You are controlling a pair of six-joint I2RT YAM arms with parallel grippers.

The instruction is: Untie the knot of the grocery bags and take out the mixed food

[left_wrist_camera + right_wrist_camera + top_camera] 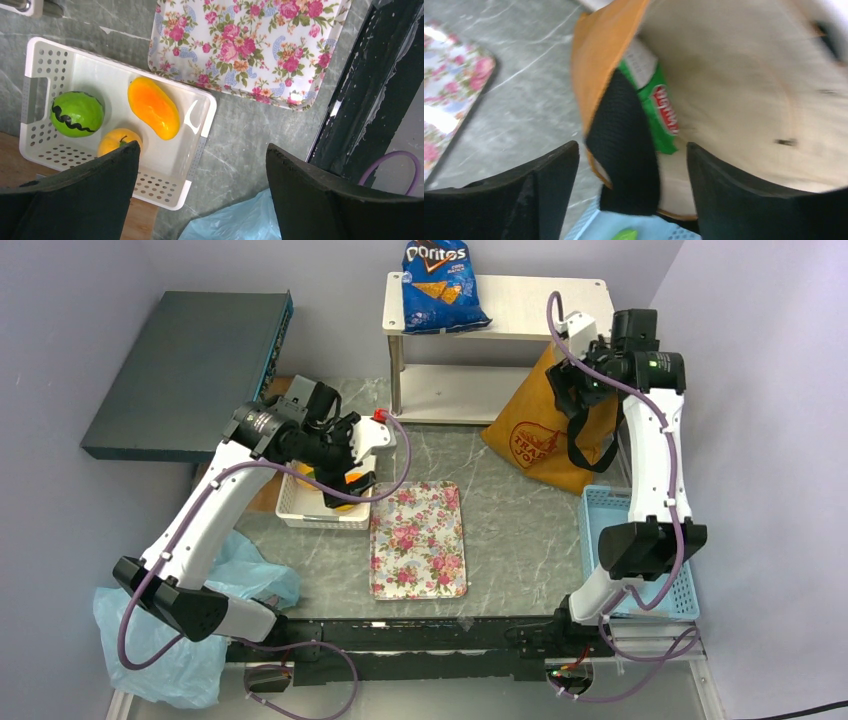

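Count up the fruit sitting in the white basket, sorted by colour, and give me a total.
green round fruit: 1
orange-yellow mango: 1
orange round fruit: 1
Total in the white basket: 3

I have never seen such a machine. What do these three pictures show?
Two robot arms stand at a table's near edge. One picture looks down on both; the other two come from a camera on each wrist, the black shapes being its fingers. The left gripper, open and empty, hangs over a white basket holding a green fruit, a mango and an orange fruit. The right gripper, open, faces the mouth of the orange tote, a black strap between its fingers; a green chip bag lies inside.
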